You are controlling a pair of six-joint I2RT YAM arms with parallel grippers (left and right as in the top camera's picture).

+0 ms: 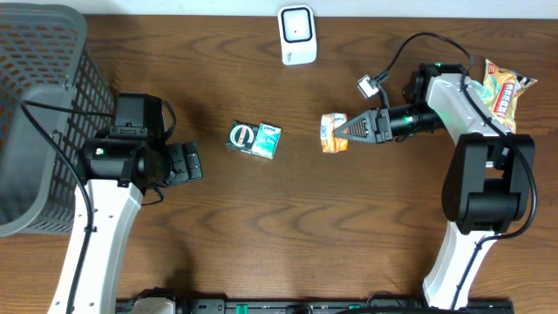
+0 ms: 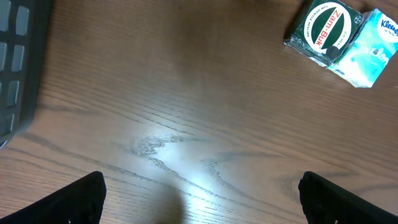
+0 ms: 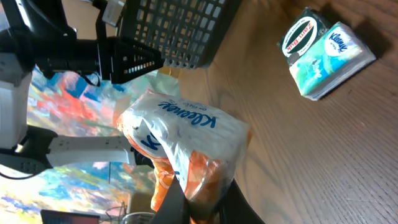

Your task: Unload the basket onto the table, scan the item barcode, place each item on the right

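My right claw [image 1: 350, 131] clamped on the orange Kleenex pack [image 1: 332, 133], pack below and right of the white scanner [image 1: 297, 35], my left claw [image 1: 188, 163] spread wide beside the grey basket [image 1: 44, 52]

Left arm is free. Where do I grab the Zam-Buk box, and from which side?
Come straight down with the open left gripper. The Zam-Buk box lies flat, label up, and the tissue pack seems to touch its side away from that gripper. So pinch the two free edges: the one toward the scanner and the one opposite.
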